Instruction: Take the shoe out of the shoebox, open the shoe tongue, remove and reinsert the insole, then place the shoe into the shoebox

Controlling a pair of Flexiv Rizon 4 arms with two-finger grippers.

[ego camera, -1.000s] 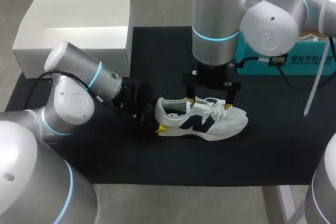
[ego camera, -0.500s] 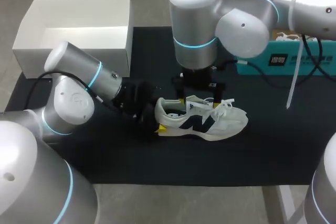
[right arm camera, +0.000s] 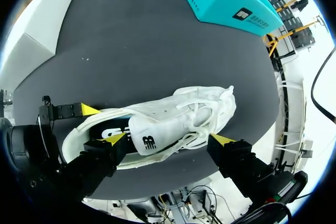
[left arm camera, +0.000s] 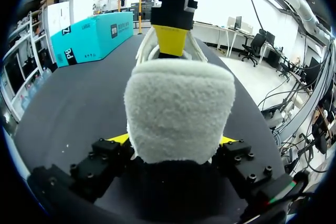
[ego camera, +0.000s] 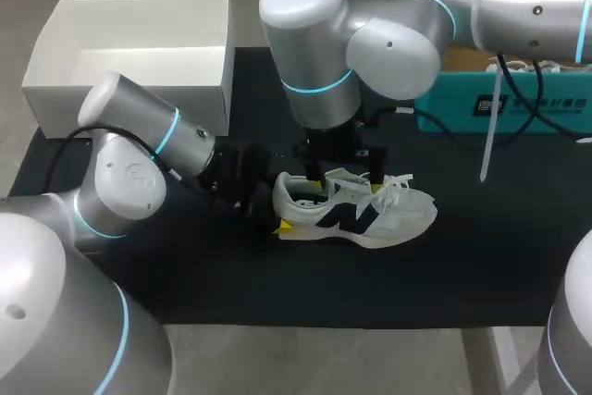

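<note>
The white cardboard shoebox [ego camera: 139, 53] stands open at left rear, edging the matte black surface [ego camera: 277, 293]. The left gripper [left arm camera: 173, 140] pinches the fleecy heel of the shoe [ego camera: 356, 210], white fabric with dark side panels, standing on its sole mid-surface. The right gripper [ego camera: 344, 178] is spread, straddling the tongue. A teal box [ego camera: 504, 99] lies right rear.

The left arm [ego camera: 139, 173] is extended from the lower left of the frame, with its forearm held low over the worktop [ego camera: 462, 265] and pointed toward the centre. The left gripper [left arm camera: 173, 140] is clamped on the heel of the shoe [ego camera: 388, 215], one yellow tip on each side. The right arm [ego camera: 370, 34] is extended from the upper right, with its wrist pointed straight down at the centre. The right gripper [ego camera: 345, 182] is held with its fingers spread wide, straddling the shoe's tongue.
</note>
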